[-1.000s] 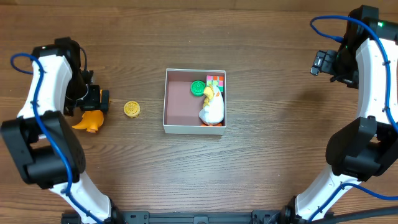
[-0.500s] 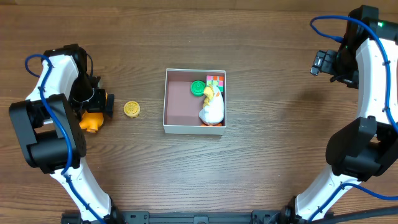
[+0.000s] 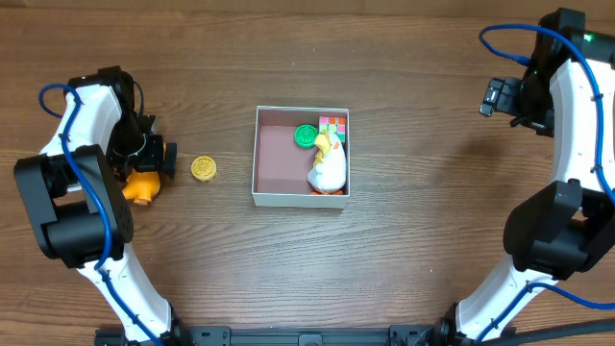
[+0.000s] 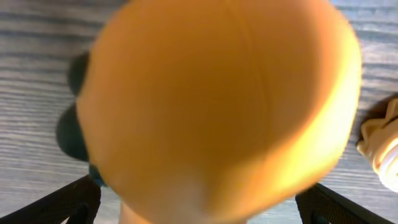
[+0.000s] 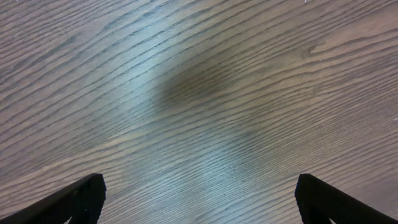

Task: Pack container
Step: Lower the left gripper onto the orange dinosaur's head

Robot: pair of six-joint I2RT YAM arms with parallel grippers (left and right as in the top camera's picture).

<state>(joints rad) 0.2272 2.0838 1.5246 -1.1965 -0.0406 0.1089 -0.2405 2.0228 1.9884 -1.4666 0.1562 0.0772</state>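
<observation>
The container (image 3: 255, 154), a shallow white-walled box with a pinkish-brown floor, sits at the table's middle. Inside it lie a green disc (image 3: 306, 136), a multicoloured cube (image 3: 333, 124) and a white duck (image 3: 328, 168), all on its right side. An orange toy (image 3: 142, 186) rests on the wood far to the left. My left gripper (image 3: 146, 165) hangs right over it, open. In the left wrist view the orange toy (image 4: 217, 106) fills the frame, blurred, between the spread fingers (image 4: 71, 202). My right gripper (image 3: 502, 96) is open at the far right above bare wood.
A small yellow disc (image 3: 203, 169) lies on the table between the orange toy and the container's left wall. A pale yellow object (image 4: 382, 149) shows at the right edge of the left wrist view. The right wrist view holds only wood grain (image 5: 199, 93).
A second ago the left arm swung in and its gripper came closer over the orange toy, which shifted slightly. Nothing has moved in the last half second. The right arm stayed still.
</observation>
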